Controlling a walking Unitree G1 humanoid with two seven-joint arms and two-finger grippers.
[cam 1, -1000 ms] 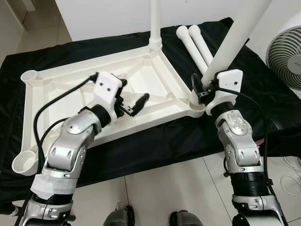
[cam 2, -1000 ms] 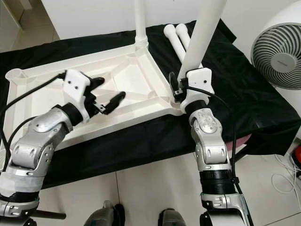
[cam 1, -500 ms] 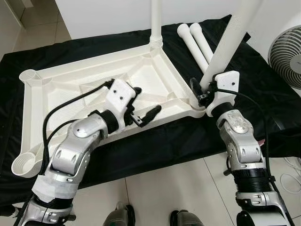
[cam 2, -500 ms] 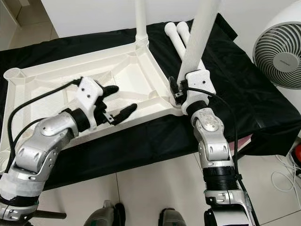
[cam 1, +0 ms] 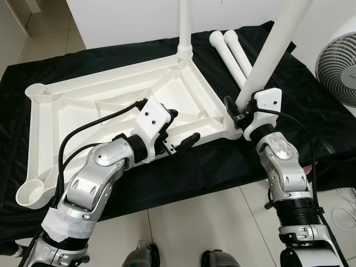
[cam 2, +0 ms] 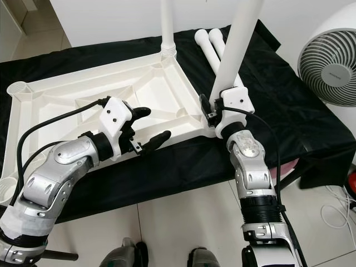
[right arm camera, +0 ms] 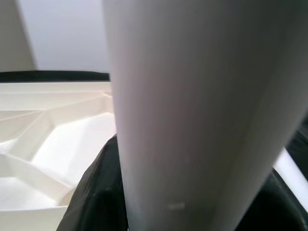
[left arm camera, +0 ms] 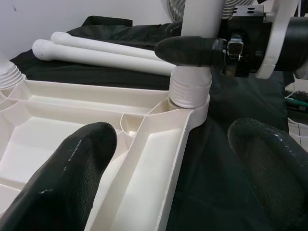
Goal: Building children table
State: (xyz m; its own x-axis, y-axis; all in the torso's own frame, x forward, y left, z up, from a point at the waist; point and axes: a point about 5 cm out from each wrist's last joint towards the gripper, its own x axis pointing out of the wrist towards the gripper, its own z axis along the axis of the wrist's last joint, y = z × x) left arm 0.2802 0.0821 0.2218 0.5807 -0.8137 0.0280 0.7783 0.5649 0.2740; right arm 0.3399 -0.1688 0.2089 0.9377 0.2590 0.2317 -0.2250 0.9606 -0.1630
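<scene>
Over on the left, the white moulded plastic tabletop [cam 1: 105, 111] lies upside down on the black cloth [cam 1: 311, 111], ribs facing up, so its corner sockets are open for the legs; the two empty round sockets [cam 1: 38, 89] on its left side await theirs. Coming across, the left gripper [cam 1: 181, 129] hovers with its two black fingers spread wide, straddling the near rim of the tabletop close to the right-hand corner, and the left wrist view shows one finger [left arm camera: 67, 178] over the inside of the frame and the other out over the cloth, nothing between them but the rim. That looks like a brace being set up, to pin the top so it won't slide while the leg is worked in. A second ago this gripper sat further left over the middle ribs; it has since travelled right and toward the near edge. At the far corner a white tubular leg [cam 1: 184, 28] already stands upright. Then the right gripper [cam 1: 238, 108] is clamped on the tilted white plastic leg [cam 1: 267, 53], low on the shaft, its threaded foot seated in the near right socket [left arm camera: 188, 98]; it has moved a little down and to the side. Two spare white legs [cam 1: 231, 47] lie together on the cloth just beyond.
</scene>
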